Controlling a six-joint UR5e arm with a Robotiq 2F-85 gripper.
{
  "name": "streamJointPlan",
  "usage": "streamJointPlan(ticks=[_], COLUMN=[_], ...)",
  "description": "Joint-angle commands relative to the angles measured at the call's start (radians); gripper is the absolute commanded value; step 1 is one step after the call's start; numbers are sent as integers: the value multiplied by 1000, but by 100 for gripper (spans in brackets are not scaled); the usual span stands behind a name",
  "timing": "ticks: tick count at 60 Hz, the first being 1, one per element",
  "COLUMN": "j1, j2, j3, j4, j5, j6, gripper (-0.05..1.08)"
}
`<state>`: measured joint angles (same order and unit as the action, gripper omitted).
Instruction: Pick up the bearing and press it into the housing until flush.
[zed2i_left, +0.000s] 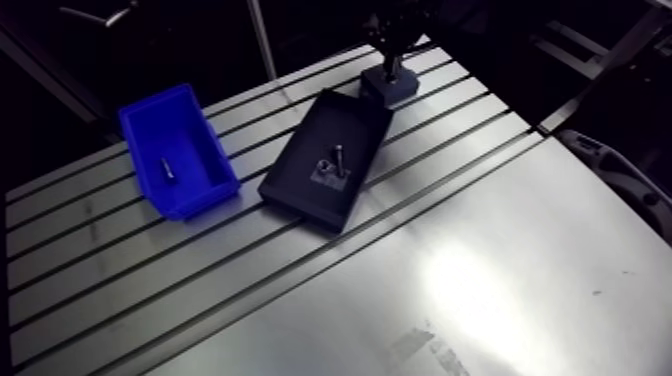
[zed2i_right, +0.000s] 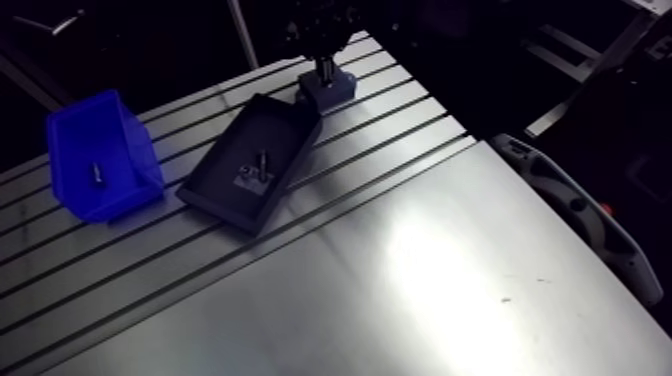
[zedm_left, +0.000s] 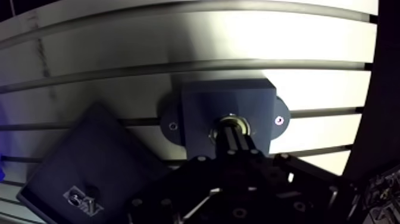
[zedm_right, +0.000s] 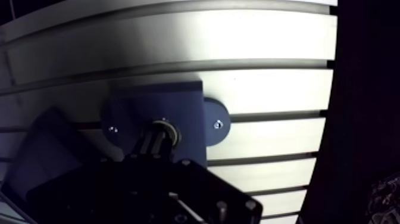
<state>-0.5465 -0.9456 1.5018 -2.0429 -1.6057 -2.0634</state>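
One gripper (zedm_left: 236, 134), jaws pressed together, rests on the small silvery ring bearing (zedm_left: 225, 123) in the bore of the dark blue-grey flanged housing block (zedm_left: 202, 104) on the slotted aluminium table (zedm_left: 178, 36), the pressing step apparently in hand and calling next for a straight downward push.

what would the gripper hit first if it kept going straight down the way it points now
Most likely the bearing, the metal ring right at its tip, sitting in the bore of the dark housing on the table. Whether the gripper already touches it is unclear.
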Motion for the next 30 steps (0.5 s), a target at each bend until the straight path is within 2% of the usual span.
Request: streamJointPlan(ticks=[1, 9, 13, 14, 15, 16, 17, 18, 21, 23, 25, 30], j1=[3, 3, 3, 3, 3, 5, 5, 7, 16, 27, 42, 77], j2=[-59, -102, -115, -122, -122, -128, -128, -136, -153, -162, -173, -199], j3=[-8, -9, -10, -13, -13, -17, -17, -23, -39, -43, -45, -44], j4=[5, 25, 43, 60, 60, 88, 88, 127, 199, 222, 236, 244], j5=[2, 4, 4, 5, 5, 5, 5, 5, 12, 9, 3, 5], j6=[-1, -2, -4, -4, -4, -4, -4, -4, 2, 13, 16, 20], gripper=[107, 107, 103, 80, 80, 32, 32, 3, 0, 0, 0, 0])
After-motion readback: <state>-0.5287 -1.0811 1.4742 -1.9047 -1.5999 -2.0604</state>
